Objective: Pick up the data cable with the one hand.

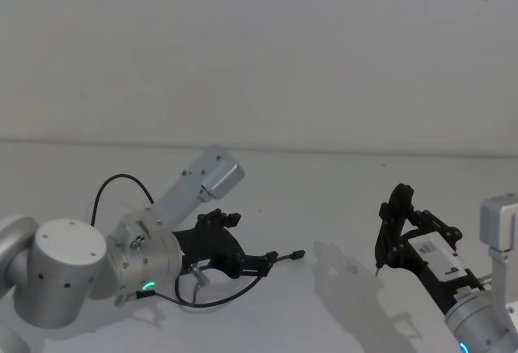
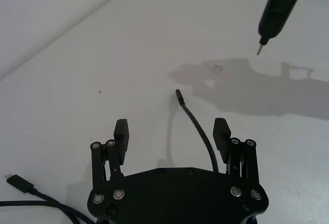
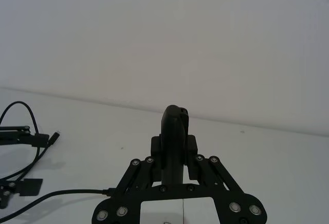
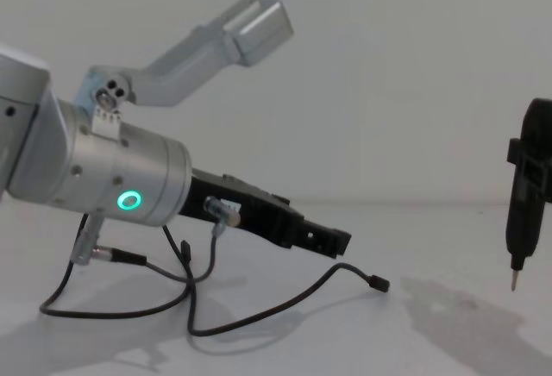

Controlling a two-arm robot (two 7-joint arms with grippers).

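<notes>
Smooth white tabletop [image 2: 77, 80]; limp black data cable [image 2: 195, 125] within blocky, spread left tool [image 2: 171, 126].

Thin black data cable [image 2: 197, 128] (plug-tipped), loosely looped, one end between parted fingers [image 2: 121, 137] of the left hand [image 2: 171, 129].

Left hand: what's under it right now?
The data cable runs beneath the open left hand, one plug poking out past the fingers. The stretch under the palm is covered. The right hand hangs parked, apart.

One data cable [image 2: 197, 127], two claws (left claw [image 2: 171, 127], right claw [image 3: 175, 113]), one white table [image 1: 332, 195].
</notes>
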